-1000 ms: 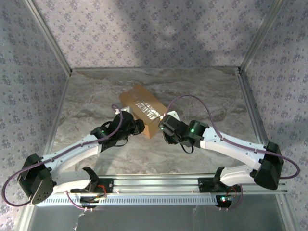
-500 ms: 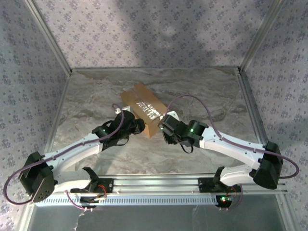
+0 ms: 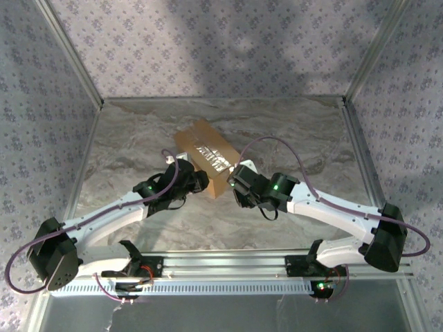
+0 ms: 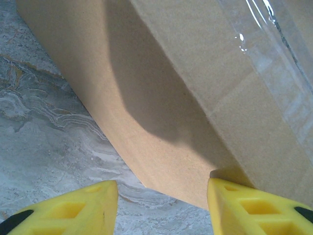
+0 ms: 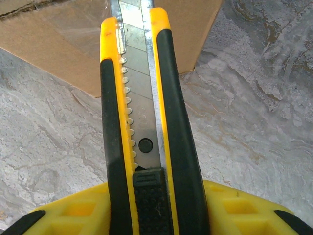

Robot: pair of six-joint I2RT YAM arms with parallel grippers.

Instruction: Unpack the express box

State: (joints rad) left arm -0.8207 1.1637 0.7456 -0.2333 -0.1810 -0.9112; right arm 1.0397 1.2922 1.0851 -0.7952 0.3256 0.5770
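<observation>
The grey marbled desk (image 3: 297, 131) carries one express box (image 3: 201, 142), brown cardboard, set askew near its middle; it seems to sit flat, though shadow blurs the base.

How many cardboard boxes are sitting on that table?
1. The express box lies mid-table, angled, between the left gripper and the right gripper, which holds a utility knife.

Top camera: fixed above and behind my arm bases, facing down and forward over the table (image 3: 297, 131), far off; left wrist camera: looks past my left gripper (image 4: 161, 205), low and very close against the express box (image 4: 161, 88); right wrist camera: looks along the utility knife (image 5: 146, 122) in my right gripper (image 5: 154, 208), close above the table; all three views share the box's near end.
</observation>
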